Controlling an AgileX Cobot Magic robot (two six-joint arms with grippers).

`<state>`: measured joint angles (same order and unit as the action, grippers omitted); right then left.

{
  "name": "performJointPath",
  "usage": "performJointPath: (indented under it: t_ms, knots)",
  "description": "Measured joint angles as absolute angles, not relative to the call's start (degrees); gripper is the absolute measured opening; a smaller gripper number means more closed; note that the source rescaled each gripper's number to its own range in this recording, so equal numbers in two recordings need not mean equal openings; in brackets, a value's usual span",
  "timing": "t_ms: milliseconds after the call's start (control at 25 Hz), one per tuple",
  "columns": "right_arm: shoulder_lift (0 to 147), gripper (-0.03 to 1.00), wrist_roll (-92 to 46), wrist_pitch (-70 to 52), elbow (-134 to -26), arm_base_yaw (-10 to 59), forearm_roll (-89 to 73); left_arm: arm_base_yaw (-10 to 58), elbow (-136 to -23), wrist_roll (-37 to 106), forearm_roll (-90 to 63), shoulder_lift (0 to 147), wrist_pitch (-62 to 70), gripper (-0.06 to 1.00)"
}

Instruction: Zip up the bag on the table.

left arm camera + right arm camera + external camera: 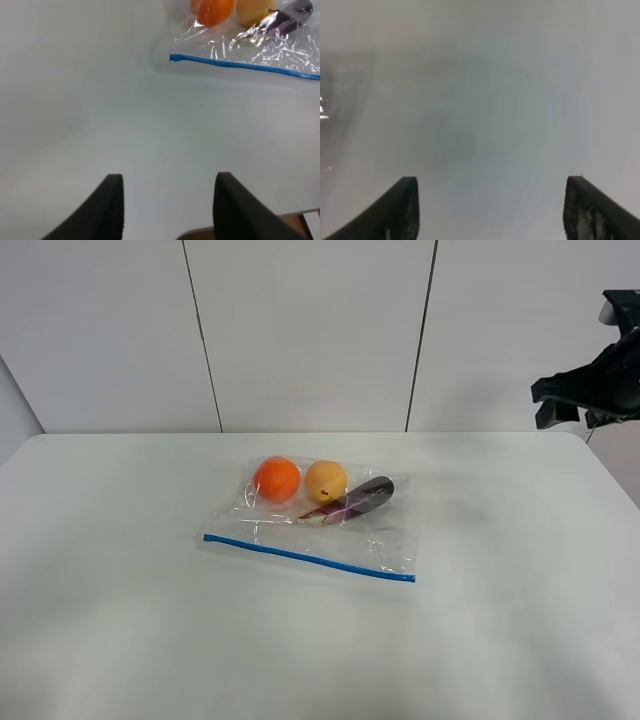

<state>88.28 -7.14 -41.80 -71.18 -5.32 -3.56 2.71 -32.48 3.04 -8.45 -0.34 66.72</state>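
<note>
The clear bag (320,525) lies flat in the middle of the white table (120,620), its blue zipper strip (308,557) along the near edge. An orange (276,479), a yellow fruit (325,481) and a purple eggplant (355,500) show through it. In the left wrist view the strip (240,65) and the fruit (215,10) lie well beyond my open, empty left gripper (167,207). My right gripper (585,390) hangs high at the far right, away from the bag. In its wrist view it (492,210) is open over bare, blurred table.
A white panelled wall (310,330) stands behind the table. The table's right edge (610,470) runs below my right arm. Its near edge (300,217) shows by my left gripper.
</note>
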Motion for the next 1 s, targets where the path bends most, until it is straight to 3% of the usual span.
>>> performJointPath:
  t_ms: [1000]
  knots:
    - [46.03,1.00,-7.74,-57.23,-69.93,-5.32,-4.82,2.71,-32.48,3.04,-8.47,-0.34,66.79,0.65]
